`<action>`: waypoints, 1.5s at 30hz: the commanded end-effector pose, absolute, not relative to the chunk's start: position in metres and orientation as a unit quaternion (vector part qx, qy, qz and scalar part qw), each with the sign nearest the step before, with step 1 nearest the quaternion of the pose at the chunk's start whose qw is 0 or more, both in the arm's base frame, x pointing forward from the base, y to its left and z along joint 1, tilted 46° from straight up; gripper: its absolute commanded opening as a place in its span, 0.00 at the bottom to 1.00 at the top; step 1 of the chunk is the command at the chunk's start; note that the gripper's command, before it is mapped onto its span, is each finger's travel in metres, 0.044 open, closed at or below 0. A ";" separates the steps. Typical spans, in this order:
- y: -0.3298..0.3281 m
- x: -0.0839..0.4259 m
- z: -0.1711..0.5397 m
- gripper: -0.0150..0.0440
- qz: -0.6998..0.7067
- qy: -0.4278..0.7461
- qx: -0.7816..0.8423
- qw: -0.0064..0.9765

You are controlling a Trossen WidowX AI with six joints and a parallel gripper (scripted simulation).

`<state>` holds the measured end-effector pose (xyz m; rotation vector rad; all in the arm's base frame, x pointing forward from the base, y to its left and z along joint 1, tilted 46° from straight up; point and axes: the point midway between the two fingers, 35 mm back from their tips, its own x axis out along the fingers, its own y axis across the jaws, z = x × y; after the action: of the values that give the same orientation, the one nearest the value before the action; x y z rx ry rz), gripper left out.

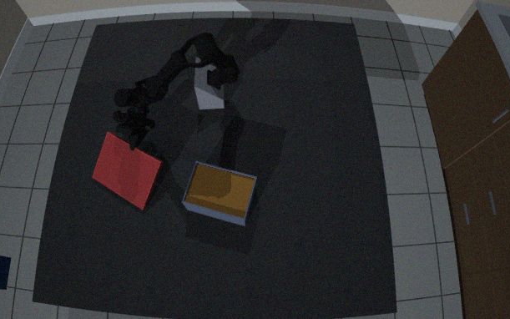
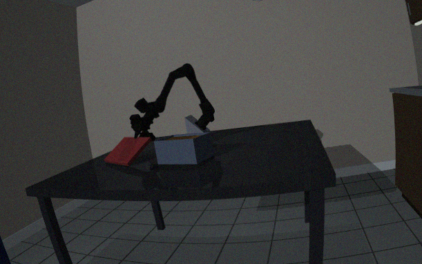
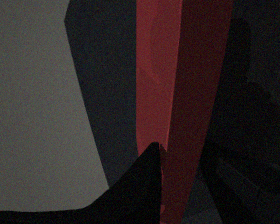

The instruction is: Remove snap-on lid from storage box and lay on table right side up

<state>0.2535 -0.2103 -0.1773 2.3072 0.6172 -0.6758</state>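
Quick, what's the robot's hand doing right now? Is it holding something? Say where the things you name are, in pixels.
Hand (image 1: 134,144) (image 2: 143,135): closed on the red lid (image 1: 127,173) (image 2: 128,151) (image 3: 158,65), holding it tilted by one edge.

Top: view steeply down onto the whole table (image 1: 305,250) (image 2: 253,159). Exterior: farther, low, facing its front edge and both front corners. Both share the tabletop. Wrist: close-up.
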 end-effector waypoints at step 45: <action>-0.183 0.246 -0.193 0.94 -0.260 0.256 0.876 0.314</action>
<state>0.2543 -0.1861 -0.1935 2.3114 0.6763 -0.6785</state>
